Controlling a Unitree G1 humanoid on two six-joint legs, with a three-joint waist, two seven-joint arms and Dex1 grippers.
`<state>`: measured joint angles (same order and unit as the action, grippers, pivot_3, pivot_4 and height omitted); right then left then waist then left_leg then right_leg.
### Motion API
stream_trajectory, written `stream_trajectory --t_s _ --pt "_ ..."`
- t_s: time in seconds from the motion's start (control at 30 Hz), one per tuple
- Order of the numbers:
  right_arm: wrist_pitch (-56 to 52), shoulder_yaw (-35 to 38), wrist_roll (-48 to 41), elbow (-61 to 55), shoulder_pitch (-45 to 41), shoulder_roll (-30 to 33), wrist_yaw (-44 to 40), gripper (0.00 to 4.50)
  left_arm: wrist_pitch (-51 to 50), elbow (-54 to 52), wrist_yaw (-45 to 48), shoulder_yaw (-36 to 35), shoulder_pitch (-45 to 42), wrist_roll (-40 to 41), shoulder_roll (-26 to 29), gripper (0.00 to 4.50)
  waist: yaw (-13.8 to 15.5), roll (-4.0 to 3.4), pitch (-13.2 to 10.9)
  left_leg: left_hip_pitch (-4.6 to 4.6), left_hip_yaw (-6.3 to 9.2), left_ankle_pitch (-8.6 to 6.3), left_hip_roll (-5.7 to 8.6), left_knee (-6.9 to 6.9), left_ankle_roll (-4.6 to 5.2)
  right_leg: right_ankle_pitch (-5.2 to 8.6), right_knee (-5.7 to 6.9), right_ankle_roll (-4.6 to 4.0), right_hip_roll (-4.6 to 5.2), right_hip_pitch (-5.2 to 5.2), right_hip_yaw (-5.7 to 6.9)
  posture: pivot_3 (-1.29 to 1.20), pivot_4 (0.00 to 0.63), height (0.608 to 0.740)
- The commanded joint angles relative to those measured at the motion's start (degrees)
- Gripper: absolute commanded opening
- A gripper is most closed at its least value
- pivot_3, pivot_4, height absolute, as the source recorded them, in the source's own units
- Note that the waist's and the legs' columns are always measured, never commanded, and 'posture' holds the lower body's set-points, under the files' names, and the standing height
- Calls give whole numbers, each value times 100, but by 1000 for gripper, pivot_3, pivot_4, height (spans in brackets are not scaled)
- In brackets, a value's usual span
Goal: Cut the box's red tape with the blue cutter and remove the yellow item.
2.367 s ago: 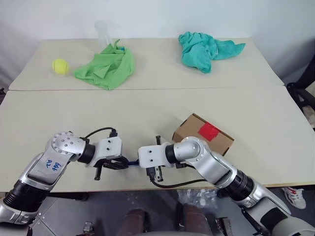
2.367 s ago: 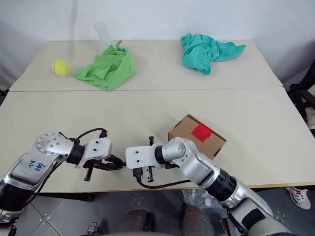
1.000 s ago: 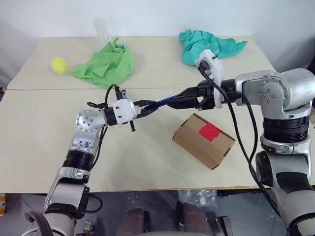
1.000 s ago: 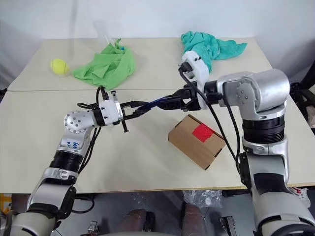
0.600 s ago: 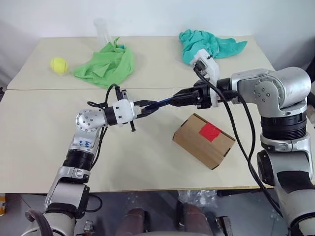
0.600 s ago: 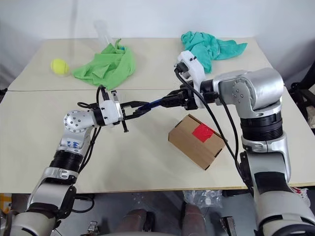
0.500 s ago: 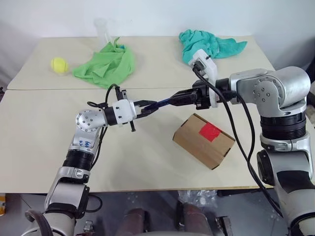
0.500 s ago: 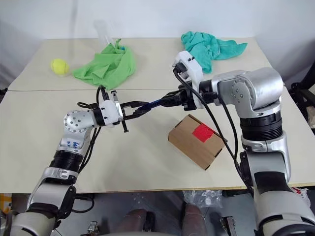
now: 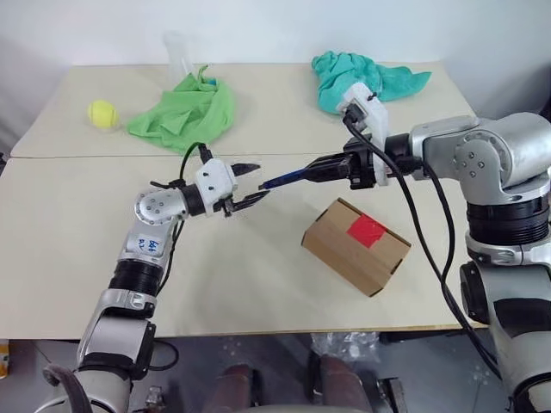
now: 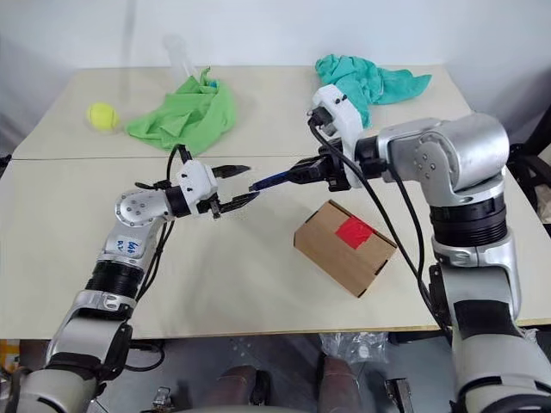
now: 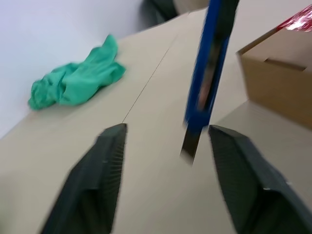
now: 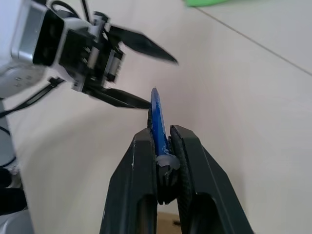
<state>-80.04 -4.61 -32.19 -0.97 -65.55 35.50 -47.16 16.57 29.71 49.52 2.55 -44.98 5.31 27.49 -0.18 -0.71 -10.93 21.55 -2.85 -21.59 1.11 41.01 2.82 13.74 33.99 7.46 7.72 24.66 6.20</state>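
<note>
right gripper (image 10: 303,174) has its fingers clamped on the blue cutter (image 10: 274,180) above the table (image 10: 258,258), ready for the box (image 10: 344,245) and its red tape (image 10: 354,230), while left gripper (image 10: 234,185) sits fingers apart

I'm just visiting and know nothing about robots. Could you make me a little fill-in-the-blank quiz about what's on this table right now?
1. The blue cutter is held in the robot's ____ gripper.
2. The left gripper has its jaws ____, holding nothing.
3. The patch of tape on the box is coloured ____.
4. The tennis ball lies beside the ____ cloth.

Missing words: right; open; red; green
</note>
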Motion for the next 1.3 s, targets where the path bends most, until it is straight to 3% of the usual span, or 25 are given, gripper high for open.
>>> stream_trajectory --t_s 0.03,0.1,0.17,0.33,0.57,0.8,1.07,1.3 --pt "-29 533 -116 -308 -29 270 132 146 -134 132 22 -386 -280 183 355 3896 0 0 0 0 0 0 0 0 0 0 -1 0 0 0 1 0 150 740" --pt "-94 684 -157 -444 59 441 186 146 -247 154 199 -410 -358 262 438 4488 8 0 0 -1 0 0 1 -4 0 0 -4 0 1 -1 0 0 150 740" --pt "-204 973 -203 -613 182 642 298 146 -581 88 313 -308 -462 189 507 4500 45 0 0 0 6 0 2 -3 0 0 -7 0 2 -4 4 0 150 740" --pt "-481 1519 -370 -1102 661 1075 473 146 -1285 -613 817 97 -383 443 71 4500 137 1 -1 10 12 -3 9 1 5 -3 -13 5 5 -7 8 0 150 740" --pt "-1091 2497 -620 -2038 1693 1968 560 146 -2445 -983 1326 670 -872 860 -1046 2379 177 4 -3 29 18 -1 11 10 8 -9 -27 17 2 -7 16 0 150 740" --pt "-1246 3098 -936 -2619 2404 2284 746 146 -3416 -650 1815 1195 -1417 829 -1554 124 148 4 -3 7 -5 1 4 11 5 -10 -19 17 -6 -11 -4 0 150 740" --pt "-1246 3372 -1482 -2887 2681 2170 1200 146 -3715 -117 1998 1778 -1685 349 -1744 0 174 5 -3 0 -10 2 -1 14 6 -10 -15 17 -3 -13 -15 0 150 740" --pt "-1246 3258 -1738 -3025 2902 1969 1575 146 -3571 289 1879 1821 -1743 80 -1928 0 187 5 -3 4 -5 0 3 12 8 -10 -17 17 1 -11 -14 0 150 740"
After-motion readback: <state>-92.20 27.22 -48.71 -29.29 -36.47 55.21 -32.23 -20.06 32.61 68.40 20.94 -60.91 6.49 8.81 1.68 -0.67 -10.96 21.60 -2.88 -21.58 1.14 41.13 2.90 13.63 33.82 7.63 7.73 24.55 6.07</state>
